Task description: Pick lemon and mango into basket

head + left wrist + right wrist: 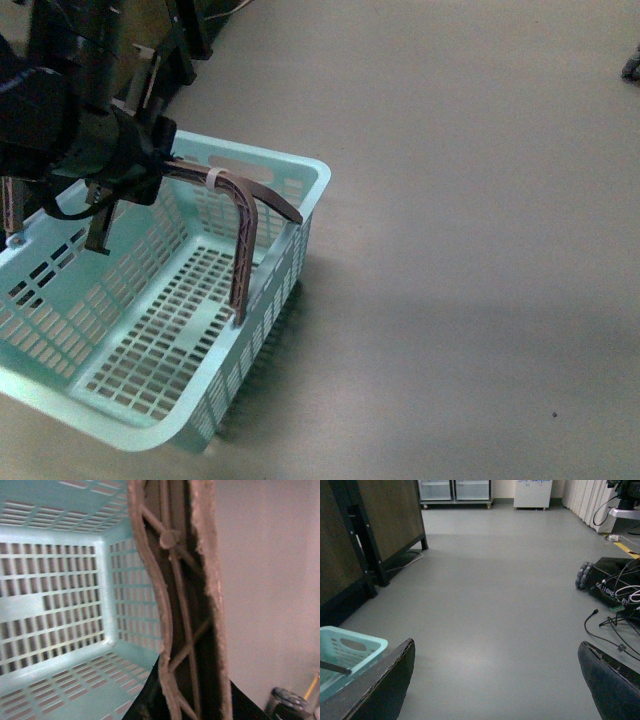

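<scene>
The fingers of the left gripper (pixel 160 170) are mostly hidden by its dark body, but the brown handle (pixel 243 240) runs straight in between them, so we read them as closed on the handle. Just beside the grip, a white tie (pixel 215 180) is wrapped around the handle. In the left wrist view the same handle fills the middle of the picture very close, with rough, frayed edges and thin ribs inside.

From the handle outward comes the pale aqua basket (pixel 262 340). It sits at the lower left of the front view, below the left arm. It looks tilted over the grey floor (pixel 480 200), and we see its slotted bottom and walls. We cannot tell if any corner touches the floor.

The right gripper (pixel 496 647) has its two dark fingers (pixel 385 685) spread wide, with only floor between them. One corner of the basket shows beside one finger. Further away stand a black wheeled unit (pixel 607 577) with loose cables (pixel 620 625), and a wooden panel (pixel 385 515) on a black frame.
</scene>
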You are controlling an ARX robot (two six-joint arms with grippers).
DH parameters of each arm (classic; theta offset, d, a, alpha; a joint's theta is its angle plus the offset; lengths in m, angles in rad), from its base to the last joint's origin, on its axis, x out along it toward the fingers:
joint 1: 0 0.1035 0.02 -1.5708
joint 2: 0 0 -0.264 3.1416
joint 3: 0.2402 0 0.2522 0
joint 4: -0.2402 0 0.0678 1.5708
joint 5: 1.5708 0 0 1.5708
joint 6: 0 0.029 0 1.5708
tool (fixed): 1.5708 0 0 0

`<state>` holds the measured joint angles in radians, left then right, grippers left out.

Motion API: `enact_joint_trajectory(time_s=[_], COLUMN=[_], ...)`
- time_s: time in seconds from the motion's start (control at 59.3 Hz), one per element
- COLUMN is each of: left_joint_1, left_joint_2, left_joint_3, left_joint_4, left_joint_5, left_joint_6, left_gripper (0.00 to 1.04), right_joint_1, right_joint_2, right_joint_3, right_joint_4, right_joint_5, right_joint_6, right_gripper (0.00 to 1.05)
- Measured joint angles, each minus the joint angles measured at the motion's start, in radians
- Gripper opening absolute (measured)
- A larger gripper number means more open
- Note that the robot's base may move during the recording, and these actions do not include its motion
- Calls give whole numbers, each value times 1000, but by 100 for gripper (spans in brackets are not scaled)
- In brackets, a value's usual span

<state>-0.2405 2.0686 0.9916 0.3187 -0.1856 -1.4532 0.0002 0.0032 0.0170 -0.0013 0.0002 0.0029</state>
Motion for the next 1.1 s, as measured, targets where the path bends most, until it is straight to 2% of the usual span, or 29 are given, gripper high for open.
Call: enact_joint_trajectory(time_s=[0.338, 0.624, 0.861, 1.097], left_joint_1=[13, 16, -21, -41], left_joint_2=[-474, -882, -1054, -1089], left_joint_3=[-183, -208, -170, -152], left_joint_4=[-75, -269, -393, -420], left_joint_5=[5, 11, -17, 3], left_joint_6=[-61, -121, -131, -132], left_gripper=[5, 5, 5, 5], right_joint_1=[0, 0, 0, 0], right_joint_2=[0, 0, 0, 0], right_joint_3=[0, 0, 0, 0], right_joint_4=[0, 0, 0, 0], right_joint_5=[0, 0, 0, 0], right_joint_6=[0, 0, 0, 0], right_gripper=[96, 96, 96, 96])
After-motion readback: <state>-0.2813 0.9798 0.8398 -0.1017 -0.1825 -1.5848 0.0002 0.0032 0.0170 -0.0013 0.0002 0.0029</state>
